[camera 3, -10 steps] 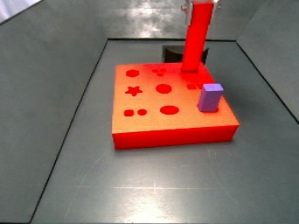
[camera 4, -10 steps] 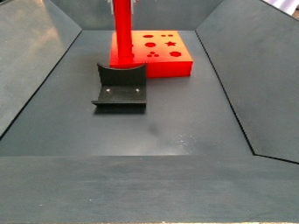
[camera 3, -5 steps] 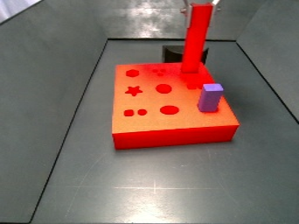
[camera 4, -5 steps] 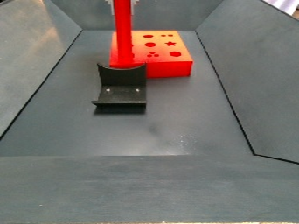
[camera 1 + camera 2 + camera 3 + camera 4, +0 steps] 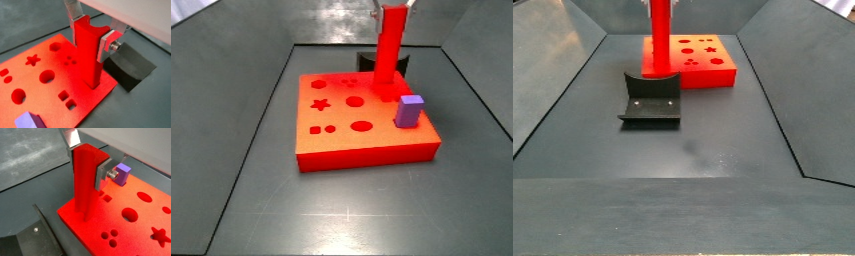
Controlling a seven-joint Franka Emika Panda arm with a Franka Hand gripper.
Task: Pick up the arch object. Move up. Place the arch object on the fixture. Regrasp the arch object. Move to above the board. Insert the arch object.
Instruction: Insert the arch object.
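over the board, the hand is gripping the arch object upright, its foot touching the rear edge near the fixture, so insertion is seemingly remaining.

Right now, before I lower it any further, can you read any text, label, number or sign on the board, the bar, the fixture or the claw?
None readable: no words, numbers or labels show in any view.
The board carries only shaped cut-outs and a purple block.
The arch object, held upright in the claw over the board's edge, is plain red.
The fixture is plain dark.
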